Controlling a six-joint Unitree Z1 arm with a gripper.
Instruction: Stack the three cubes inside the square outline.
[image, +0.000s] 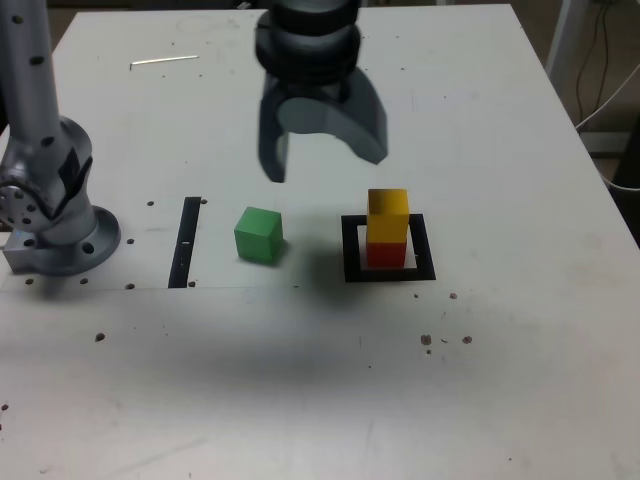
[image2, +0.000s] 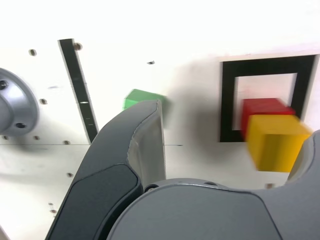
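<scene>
Three cubes are showing, two of them stacked and one standing alone. The yellow cube (image: 387, 214) is resting on the red cube (image: 386, 255), and the red cube is sitting inside the one square outline (image: 424, 247), a thick, flat black frame with a white centre. The green cube (image: 259, 235) is lying on the tabletop (image: 250, 400) to the exterior view's left of the outline, between it and a single straight black strip (image: 185, 242). All three blocks are plain, solid-coloured and flat-faced, with crisp edges; the yellow one is leaning towards orange on its shaded side.

The gripper (image: 325, 168) is hanging above the table with its two curved, smooth dark-grey fingers spreading wide, holding nothing. The white tabletop is looking smooth, dotted with many small dark holes, and one thin seam is crossing it. One round grey metal base (image: 64, 246) is standing beyond the strip.
</scene>
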